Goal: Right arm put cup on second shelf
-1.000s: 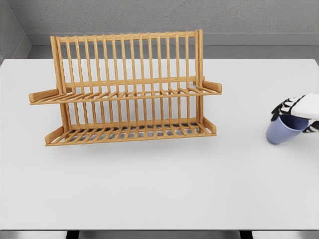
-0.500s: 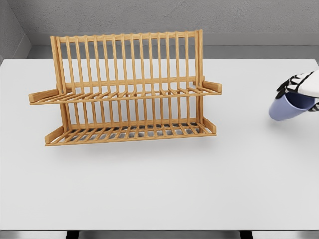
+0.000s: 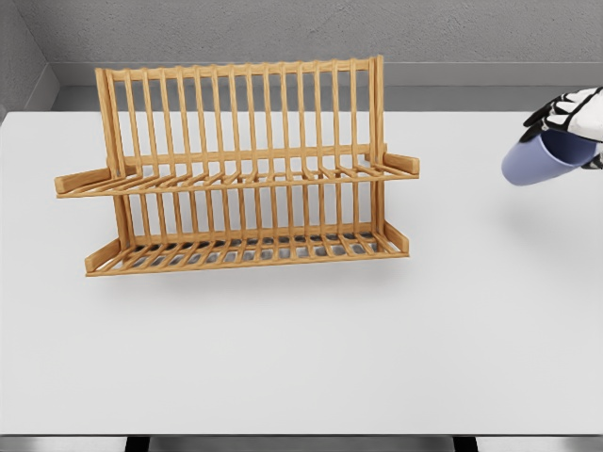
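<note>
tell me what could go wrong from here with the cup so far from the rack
1. The right hand grips the cup only at its rim, and the cup hangs tilted, so it might slip on the way over.
2. The rack has a raised end piece on its upper shelf; a low approach from the right could knock it.
3. The shelves are slatted, so a tilted cup may tip.

right hand grips the blue cup, tilted, up off the table, well right of the wooden rack.
</note>
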Controlling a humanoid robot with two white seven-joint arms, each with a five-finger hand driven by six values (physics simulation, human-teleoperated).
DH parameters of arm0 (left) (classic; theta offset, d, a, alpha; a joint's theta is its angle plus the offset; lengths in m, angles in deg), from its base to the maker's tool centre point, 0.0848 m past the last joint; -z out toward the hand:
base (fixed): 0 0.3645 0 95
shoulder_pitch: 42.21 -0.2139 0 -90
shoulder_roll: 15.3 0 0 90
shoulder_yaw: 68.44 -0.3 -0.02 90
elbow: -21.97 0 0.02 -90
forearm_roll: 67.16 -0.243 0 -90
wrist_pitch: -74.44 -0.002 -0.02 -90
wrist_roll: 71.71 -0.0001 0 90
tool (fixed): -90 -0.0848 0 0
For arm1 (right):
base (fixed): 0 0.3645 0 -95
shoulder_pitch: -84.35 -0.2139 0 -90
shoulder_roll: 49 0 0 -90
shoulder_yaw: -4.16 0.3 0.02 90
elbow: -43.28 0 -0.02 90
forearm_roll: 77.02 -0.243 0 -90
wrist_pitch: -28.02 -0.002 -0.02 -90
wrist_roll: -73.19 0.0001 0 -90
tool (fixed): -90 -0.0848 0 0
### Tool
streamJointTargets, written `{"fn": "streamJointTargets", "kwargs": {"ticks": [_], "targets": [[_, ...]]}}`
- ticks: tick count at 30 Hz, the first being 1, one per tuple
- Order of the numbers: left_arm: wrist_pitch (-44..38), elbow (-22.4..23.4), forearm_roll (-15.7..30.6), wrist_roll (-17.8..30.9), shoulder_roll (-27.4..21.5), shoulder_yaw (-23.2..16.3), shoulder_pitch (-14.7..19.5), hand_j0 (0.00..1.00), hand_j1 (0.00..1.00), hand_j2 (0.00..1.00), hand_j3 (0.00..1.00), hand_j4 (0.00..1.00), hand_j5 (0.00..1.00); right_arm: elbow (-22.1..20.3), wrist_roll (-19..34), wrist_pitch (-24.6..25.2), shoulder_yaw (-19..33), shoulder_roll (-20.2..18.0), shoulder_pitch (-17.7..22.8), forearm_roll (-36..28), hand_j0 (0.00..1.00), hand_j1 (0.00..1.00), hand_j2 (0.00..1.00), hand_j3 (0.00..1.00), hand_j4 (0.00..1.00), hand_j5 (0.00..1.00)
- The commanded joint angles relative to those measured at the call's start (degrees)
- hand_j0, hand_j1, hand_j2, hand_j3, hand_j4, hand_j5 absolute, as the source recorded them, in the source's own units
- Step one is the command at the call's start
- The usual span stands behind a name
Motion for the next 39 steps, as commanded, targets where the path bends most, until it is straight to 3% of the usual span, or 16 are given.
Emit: {"fn": "streamJointTargets", "kwargs": {"ticks": [1,31,39], "targets": [[0.0,0.0,0.0,0.0,0.0,0.0,0.0,1.0,1.0,1.0,1.0,1.0,1.0,-0.8,0.1,0.2,0.1,1.1,-0.1,-0.5,0.64,0.64,0.64,0.64,0.64,0.64],[0.0,0.0,0.0,0.0,0.0,0.0,0.0,1.0,1.0,1.0,1.0,1.0,1.0,-1.6,0.1,0.2,-0.7,7.7,-5.0,-0.5,0.64,0.64,0.64,0.64,0.64,0.64],[0.0,0.0,0.0,0.0,0.0,0.0,0.0,1.0,1.0,1.0,1.0,1.0,1.0,-4.3,0.1,0.2,-0.9,8.9,-6.2,-0.5,0.65,0.65,0.65,0.65,0.65,0.65]]}}
